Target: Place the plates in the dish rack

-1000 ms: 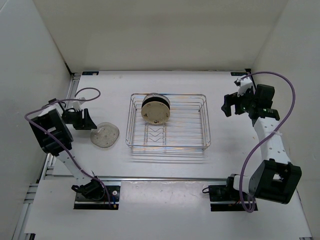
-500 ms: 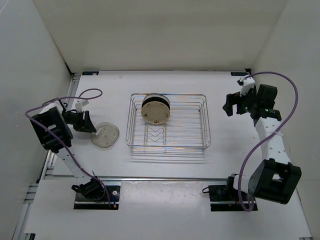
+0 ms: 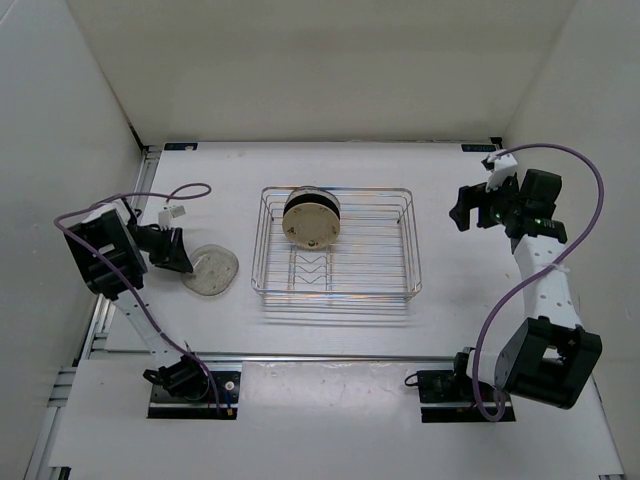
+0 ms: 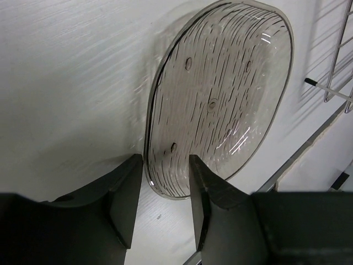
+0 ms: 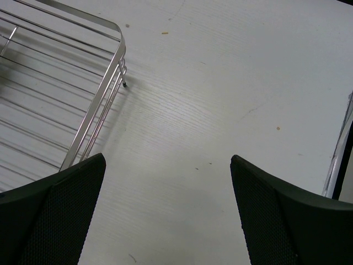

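Advancing since 1 second ago, the left pincer (image 4: pixel 164 161) now has the glass plate (image 4: pixel 220 94) rim between its narrowly parted jaws, unclamped; grasping likely follows.

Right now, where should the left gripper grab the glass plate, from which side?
Its left rim, coming in from the side away from the dish rack. The clear glass plate lies flat, so only its upturned edge can be pinched; the open left gripper brackets it.
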